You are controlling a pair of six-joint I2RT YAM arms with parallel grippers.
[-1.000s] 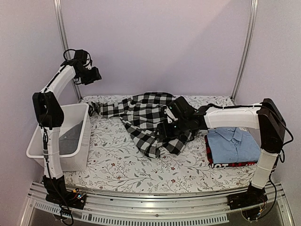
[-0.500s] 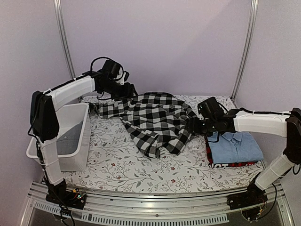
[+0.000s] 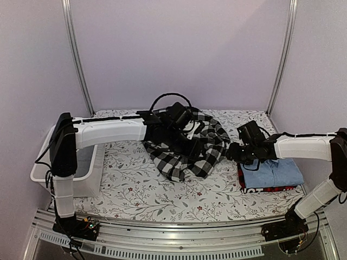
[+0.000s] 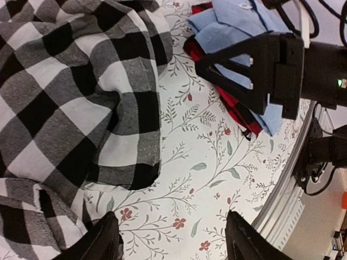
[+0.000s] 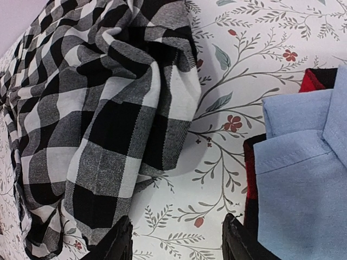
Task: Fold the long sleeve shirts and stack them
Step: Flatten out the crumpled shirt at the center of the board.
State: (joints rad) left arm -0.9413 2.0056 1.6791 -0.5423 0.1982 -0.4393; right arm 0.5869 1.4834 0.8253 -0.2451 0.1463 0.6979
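At the far left stands the white plastic tub (image 3: 89,157), and our left arm reaches past it across the floral-covered worktop (image 3: 135,189). The left gripper (image 4: 169,214) hangs just above the right-hand border of the black-and-white checked shirt (image 3: 187,149), jaws well apart and nothing between them. That shirt lies crumpled in a heap mid-worktop, not yet spread or folded. We cannot make out a collar or a cuff from here. Just to its right, the right gripper (image 5: 178,216) hovers low over the strip of bare worktop between the heap and the stack. It is parted too and holds nothing. Further right, the light blue collared shirt (image 3: 276,170) sits folded on top of the red-and-black shirt (image 3: 265,189), so we judge two done and one to go. The step in hand looks like getting a hold on the checked shirt to open it out flat. To do that well, we should each pinch the folded edge nearest us and take as little of the bunched cloth as we can. Then we draw apart evenly, so the cloth spreads rather than twists. Our right side needs care, since a careless sweep could nudge the finished stack just beside it.
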